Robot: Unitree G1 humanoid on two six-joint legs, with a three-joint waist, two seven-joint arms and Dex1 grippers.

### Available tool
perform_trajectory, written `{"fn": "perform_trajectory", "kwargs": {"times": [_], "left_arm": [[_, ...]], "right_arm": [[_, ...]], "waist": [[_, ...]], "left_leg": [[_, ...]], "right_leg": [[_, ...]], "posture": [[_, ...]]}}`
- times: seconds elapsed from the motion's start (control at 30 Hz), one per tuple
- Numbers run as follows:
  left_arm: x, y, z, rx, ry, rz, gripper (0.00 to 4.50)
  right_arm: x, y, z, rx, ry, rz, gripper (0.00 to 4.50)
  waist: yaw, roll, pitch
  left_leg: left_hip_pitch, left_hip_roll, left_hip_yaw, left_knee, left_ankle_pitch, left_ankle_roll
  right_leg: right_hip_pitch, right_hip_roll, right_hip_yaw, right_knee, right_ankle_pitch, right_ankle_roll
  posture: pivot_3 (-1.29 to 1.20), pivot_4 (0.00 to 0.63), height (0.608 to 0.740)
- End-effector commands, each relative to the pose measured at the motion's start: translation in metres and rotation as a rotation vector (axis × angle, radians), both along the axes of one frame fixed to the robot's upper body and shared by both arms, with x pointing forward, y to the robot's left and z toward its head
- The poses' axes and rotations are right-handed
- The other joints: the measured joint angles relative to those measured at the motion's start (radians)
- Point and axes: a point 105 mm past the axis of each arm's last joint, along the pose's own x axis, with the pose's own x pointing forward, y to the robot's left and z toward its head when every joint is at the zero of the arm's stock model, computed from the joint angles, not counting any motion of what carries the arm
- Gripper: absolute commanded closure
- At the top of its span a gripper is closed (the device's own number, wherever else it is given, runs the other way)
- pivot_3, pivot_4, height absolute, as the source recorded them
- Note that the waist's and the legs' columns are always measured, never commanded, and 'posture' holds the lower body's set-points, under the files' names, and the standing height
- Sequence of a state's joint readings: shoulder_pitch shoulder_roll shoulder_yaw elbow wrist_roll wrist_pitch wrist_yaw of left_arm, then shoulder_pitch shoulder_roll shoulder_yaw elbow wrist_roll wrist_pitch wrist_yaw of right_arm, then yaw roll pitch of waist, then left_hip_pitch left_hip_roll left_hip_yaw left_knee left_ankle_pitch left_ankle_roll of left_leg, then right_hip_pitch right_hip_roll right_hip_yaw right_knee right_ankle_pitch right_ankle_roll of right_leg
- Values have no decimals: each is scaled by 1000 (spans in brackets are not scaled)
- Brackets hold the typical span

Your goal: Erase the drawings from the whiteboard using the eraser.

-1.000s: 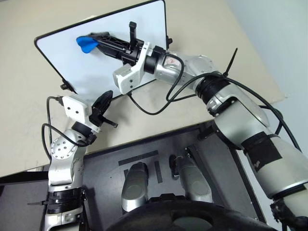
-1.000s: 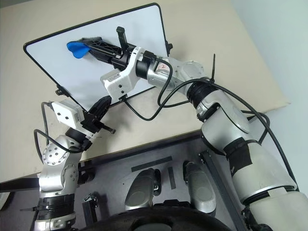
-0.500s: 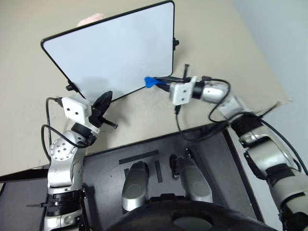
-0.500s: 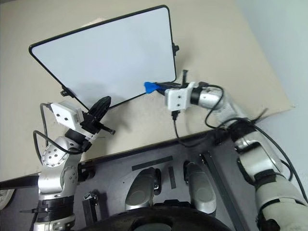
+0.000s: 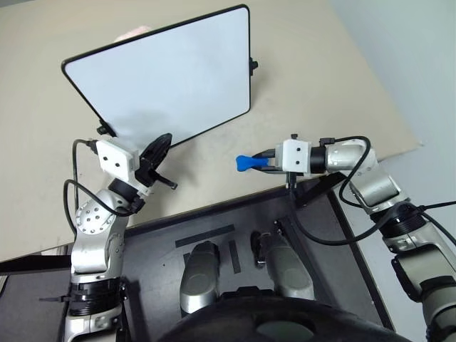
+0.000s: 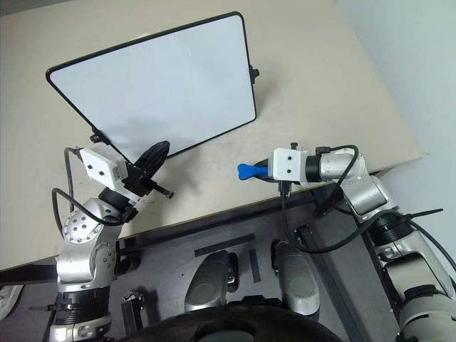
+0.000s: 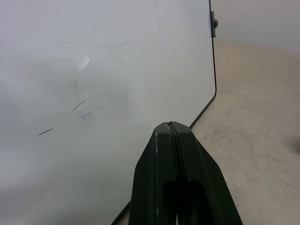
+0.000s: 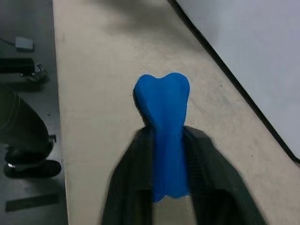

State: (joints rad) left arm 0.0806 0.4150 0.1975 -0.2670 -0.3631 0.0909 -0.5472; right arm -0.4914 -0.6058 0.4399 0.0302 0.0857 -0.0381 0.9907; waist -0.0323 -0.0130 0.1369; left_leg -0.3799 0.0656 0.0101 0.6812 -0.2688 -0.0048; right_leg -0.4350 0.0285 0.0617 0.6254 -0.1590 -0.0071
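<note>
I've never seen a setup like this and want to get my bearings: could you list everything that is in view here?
whiteboard: one, white with a thin black frame and small black side knobs, propped up at a tilt on the table's far part; faint thin marks show on it in the left wrist view.
eraser: one, bright blue, over the table's near edge, off the board, between the right tool's fingers.
table: one, beige top.
left tool: one, black, fingers shut, at the board's near edge.
right tool: one, black, holding the eraser.
</note>
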Motion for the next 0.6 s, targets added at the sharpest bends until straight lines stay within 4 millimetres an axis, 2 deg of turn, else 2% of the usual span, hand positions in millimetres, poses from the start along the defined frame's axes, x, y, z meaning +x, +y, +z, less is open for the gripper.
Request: {"fn": "perform_trajectory", "kwargs": {"times": [0.03,0.13,0.23,0.27,0.6], "left_arm": [[-2,-1,7,3,-24,-15,4500],[-1,-2,7,3,-25,-17,4500],[0,-3,8,2,-28,-19,4500],[0,-2,8,1,-28,-19,4500],[8,7,16,20,-39,-29,4500]], "right_arm": [[8,-4,21,29,-62,-28,2277],[8,-6,20,17,-52,-25,1244],[10,-9,23,19,-68,-41,210],[10,-10,25,28,-75,-48,8],[19,-49,65,292,48,-273,8]], "waist": [[1,0,0],[5,0,0],[6,0,0],[6,0,0],[11,0,0]], "left_leg": [[0,0,0,0,0,0],[-1,0,0,0,0,0],[-2,0,0,-1,-1,0],[-2,-1,0,-1,-2,0],[-2,-1,0,-1,-3,0]], "right_leg": [[0,0,0,0,0,0],[-1,0,1,0,4,-6],[-1,0,1,0,2,-6],[-1,0,1,0,2,-6],[-1,0,2,0,0,-6]], "posture": [[0,150,740],[0,150,740],[0,150,740],[0,150,740],[0,150,740]]}}
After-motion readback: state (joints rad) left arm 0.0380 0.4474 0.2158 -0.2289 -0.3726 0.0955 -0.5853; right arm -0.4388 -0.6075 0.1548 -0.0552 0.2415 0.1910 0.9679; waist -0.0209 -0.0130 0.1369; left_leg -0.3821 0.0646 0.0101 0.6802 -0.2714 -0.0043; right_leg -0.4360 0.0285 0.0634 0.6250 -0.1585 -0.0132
